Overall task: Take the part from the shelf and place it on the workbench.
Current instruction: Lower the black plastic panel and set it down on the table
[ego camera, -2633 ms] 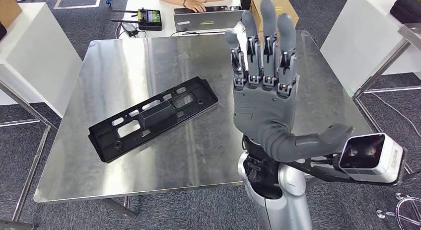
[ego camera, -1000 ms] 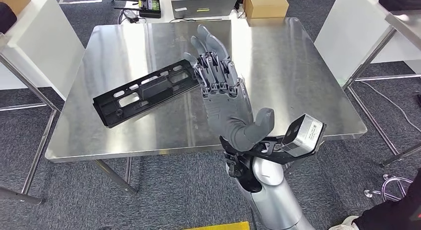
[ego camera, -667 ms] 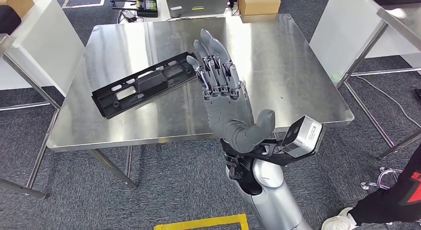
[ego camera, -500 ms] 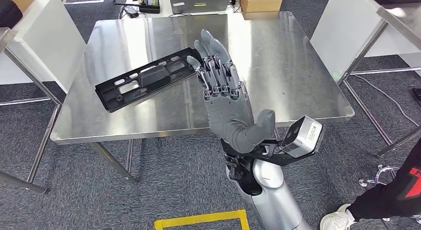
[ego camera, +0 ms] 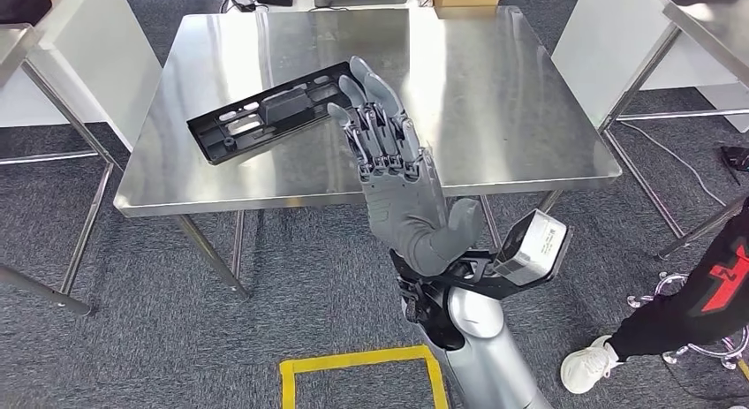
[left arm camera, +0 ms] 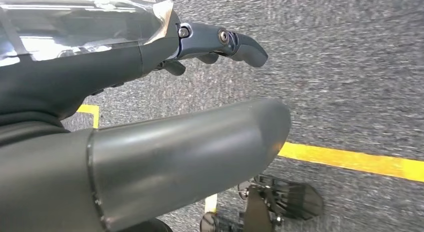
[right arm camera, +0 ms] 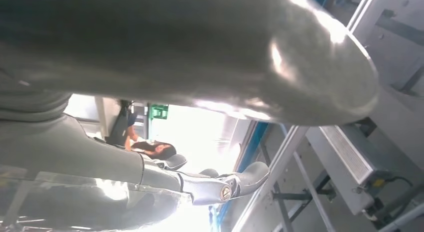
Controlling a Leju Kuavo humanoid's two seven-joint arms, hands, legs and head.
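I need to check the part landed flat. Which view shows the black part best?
The head view: the black part lies whole and flat on the steel table, apart from the raised right hand. The wrist views look at floor and ceiling instead.

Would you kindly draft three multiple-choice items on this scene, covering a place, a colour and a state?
1. Where does the long black plastic part lie?
A. on the grey carpet
B. on the shiny steel workbench
C. in the right hand

2. What colour is the tape outline on the floor?
A. yellow
B. red
C. white

3. How is the right hand?
A. gripping the part
B. curled into a fist
C. raised, fingers apart, holding nothing

Answers: 1 B, the part rests flat on the metal top towards its left side. 2 A, the outline shows yellow on grey carpet. 3 C, the fingers are extended with nothing in them.
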